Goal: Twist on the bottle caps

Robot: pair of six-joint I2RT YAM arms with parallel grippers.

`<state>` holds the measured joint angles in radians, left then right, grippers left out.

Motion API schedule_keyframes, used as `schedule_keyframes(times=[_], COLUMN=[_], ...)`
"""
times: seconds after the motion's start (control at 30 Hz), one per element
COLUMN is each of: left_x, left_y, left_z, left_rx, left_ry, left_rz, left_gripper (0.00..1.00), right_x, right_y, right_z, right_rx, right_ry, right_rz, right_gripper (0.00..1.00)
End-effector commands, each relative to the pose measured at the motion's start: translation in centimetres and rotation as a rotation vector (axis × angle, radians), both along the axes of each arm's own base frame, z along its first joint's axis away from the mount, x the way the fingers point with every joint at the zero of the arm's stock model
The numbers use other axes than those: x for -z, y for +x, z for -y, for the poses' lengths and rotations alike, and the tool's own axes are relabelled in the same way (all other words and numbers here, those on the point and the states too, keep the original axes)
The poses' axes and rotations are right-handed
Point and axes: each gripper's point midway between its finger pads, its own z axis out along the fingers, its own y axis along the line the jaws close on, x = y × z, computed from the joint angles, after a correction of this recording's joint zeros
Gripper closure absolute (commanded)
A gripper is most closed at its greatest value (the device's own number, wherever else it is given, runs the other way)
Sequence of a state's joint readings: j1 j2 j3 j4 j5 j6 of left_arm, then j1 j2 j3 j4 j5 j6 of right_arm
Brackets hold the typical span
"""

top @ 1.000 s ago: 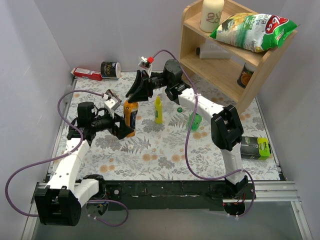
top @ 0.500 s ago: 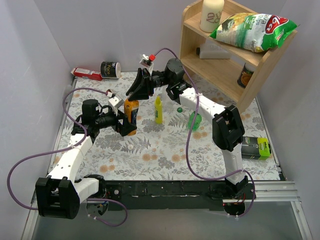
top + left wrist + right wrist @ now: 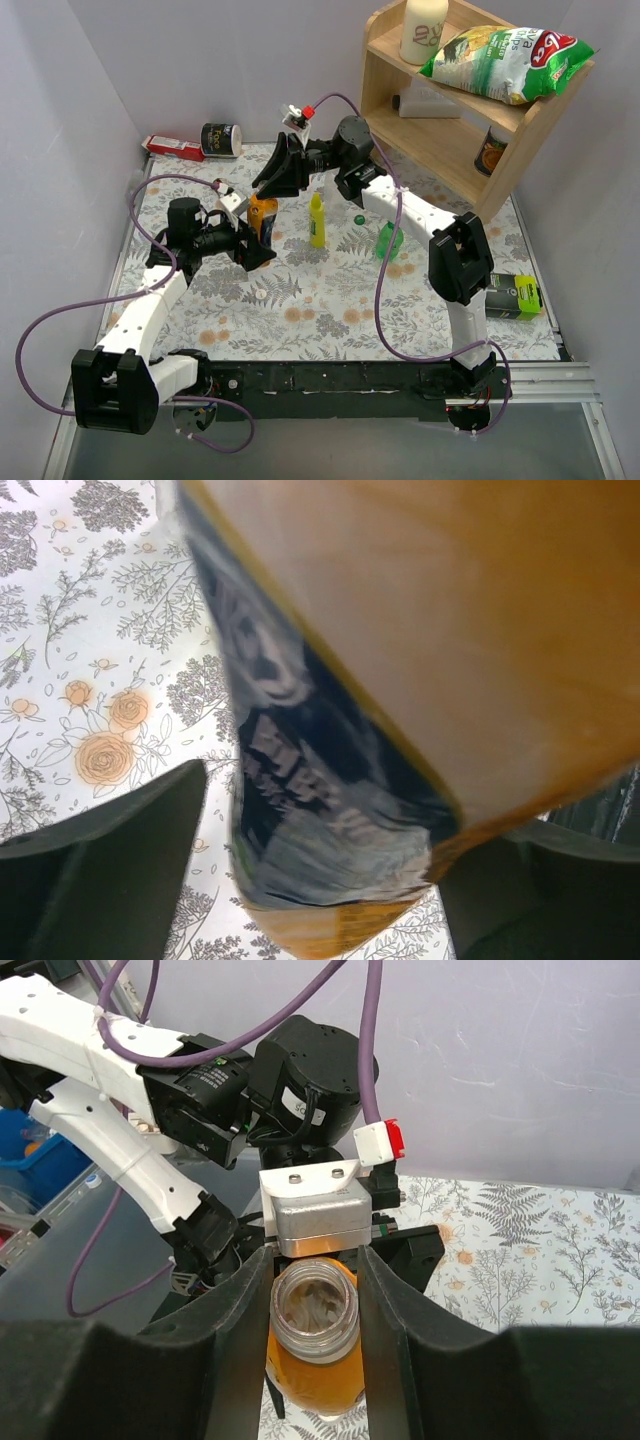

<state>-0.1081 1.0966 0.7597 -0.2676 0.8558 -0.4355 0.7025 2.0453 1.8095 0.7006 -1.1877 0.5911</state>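
Overhead, you see both arms meeting at the orange bottle, which stands left of centre on the floral table cover.

The right gripper reaches in from the upper middle of the frame and is closed on the bottle's cap. In the right wrist view its two dark fingers press against either side of the cap. The clear cap faces the camera, with orange liquid below it.

The left gripper sits low around the bottle's body, entering from the left of the frame. In the left wrist view the bottle's dark blue label and orange wall fill the middle. The finger at lower left stands apart from the bottle, with floral cover showing between them. The finger at lower right lies against or just beside the bottle, and you cannot tell which. Read this hand as parted around the bottle, not clamped.

Just right of the orange bottle stands a slim yellow bottle. A small green cap rests on the cover to its right, and a green bottle is near that cap, lower right of it.

A wooden shelf fills the upper right corner and carries a snack bag.
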Motion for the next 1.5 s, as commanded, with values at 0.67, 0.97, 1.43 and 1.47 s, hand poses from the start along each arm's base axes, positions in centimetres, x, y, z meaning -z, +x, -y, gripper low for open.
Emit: schedule_keyframes(times=[0.67, 0.97, 1.43, 1.47], left_x=[-8.7, -13.4, -11.1, -11.1], left_y=[2.5, 4.6, 2.5, 2.5], left_z=[-7.2, -13.9, -12.4, -12.4], left_rx=[-0.394, -0.674, -0.646, -0.647], left_ry=[-0.079, -0.118, -0.17, -0.172], left_rz=[0.14, 0.237, 0.164, 0.162], left_gripper=[0.73, 1.0, 1.0, 1.0], right_x=[-3.0, 8.1, 23.8, 23.8], right_y=[4.3, 2.8, -2.5, -2.5], right_z=[8.1, 6.1, 0.3, -0.4], right_rx=[0.258, 0.245, -0.062, -0.065], right_ry=[-0.022, -0.369, -0.614, -0.606], right_rz=[0.279, 0.599, 0.743, 0.759], right_gripper=[0.1, 0.24, 0.41, 0.4])
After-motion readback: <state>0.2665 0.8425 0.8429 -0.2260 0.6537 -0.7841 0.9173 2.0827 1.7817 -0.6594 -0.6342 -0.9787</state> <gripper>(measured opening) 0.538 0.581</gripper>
